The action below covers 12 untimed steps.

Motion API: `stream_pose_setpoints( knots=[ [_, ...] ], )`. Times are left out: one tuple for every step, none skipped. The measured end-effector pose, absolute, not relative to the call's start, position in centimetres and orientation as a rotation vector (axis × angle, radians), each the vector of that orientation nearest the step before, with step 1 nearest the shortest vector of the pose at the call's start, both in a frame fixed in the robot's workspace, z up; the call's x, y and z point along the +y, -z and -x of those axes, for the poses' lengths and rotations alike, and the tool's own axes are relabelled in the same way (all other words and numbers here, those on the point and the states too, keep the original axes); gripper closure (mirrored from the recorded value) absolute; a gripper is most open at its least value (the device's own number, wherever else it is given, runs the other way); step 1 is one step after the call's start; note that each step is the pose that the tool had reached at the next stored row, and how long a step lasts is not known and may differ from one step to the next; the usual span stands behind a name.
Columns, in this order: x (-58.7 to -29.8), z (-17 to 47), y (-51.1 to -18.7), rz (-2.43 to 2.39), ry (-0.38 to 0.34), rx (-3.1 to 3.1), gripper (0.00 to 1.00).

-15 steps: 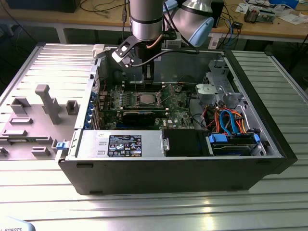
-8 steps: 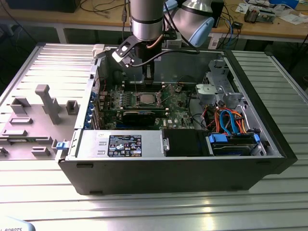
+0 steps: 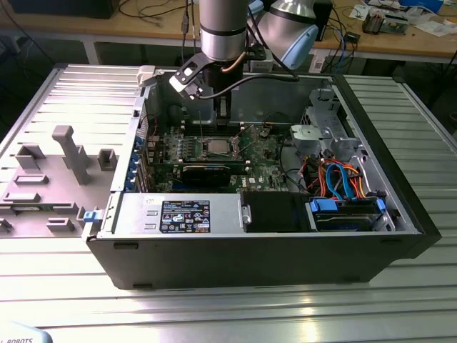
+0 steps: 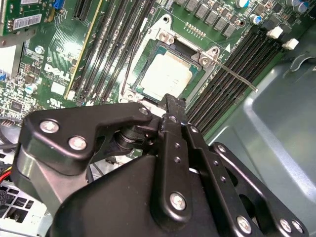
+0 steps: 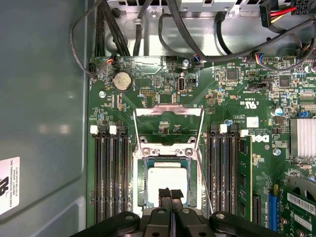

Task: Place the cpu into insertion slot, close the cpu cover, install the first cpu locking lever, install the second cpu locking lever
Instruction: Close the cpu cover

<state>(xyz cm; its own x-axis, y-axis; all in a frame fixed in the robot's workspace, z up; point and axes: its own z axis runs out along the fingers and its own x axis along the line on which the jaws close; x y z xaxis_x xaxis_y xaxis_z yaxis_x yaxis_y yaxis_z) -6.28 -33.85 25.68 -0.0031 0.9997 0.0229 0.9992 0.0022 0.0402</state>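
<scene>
Surface: ribbed metal table (image 3: pixel 214 314); wooden bench (image 3: pixel 407 44) w/ cables behind. From the exterior view's left to its right I log: grey fixture blocks (image 3: pixel 68 153); open PC case (image 3: pixel 250 257); orange/blue drive cables (image 3: pixel 335 179). My arm (image 3: pixel 223 28) hangs vertical into case. gripper (image 5: pixel 170 193): fingers pinched together, nothing seen btwn, tips just above cpu (image 5: pixel 167 178). cpu sits in socket (image 5: pixel 142 168); cpu cover (image 5: pixel 169 111) raised open beyond it.

- Exterior view: bright overhead light; glare bands on the ribbed table (image 3: pixel 300 304) (strongest at its near edge).
- First wrist view: cpu (image 5: pixel 168 178) lid shines pale; case wall (image 5: pixel 44 98) dim.
</scene>
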Motion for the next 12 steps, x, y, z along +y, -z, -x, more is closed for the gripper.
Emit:
stream_pose_setpoints(
  knots=[
    [-33.85,6.28,-25.68,-2.209,-0.07,2.215,0.89],
    [-33.85,6.28,-25.69,-2.209,-0.07,2.215,0.89],
    [-33.85,6.29,-25.72,-2.21,-0.069,2.215,0.89],
    [-33.85,6.29,-25.75,-2.21,-0.069,2.215,0.89],
    [-33.85,6.29,-25.8,-2.21,-0.069,2.216,0.89],
    [-33.85,6.29,-25.84,-2.21,-0.069,2.216,0.89],
    [-33.85,6.29,-25.87,-2.21,-0.069,2.216,0.89],
    [-33.85,6.28,-25.89,-2.21,-0.069,2.216,0.89],
    [-33.85,6.28,-25.89,-2.21,-0.069,2.216,0.89],
    [-33.85,6.29,-25.91,-2.21,-0.069,2.216,0.89],
    [-33.85,6.29,-25.92,-2.21,-0.069,2.216,0.89],
    [-33.85,6.29,-25.92,-2.21,-0.069,2.216,0.89]
  ],
)
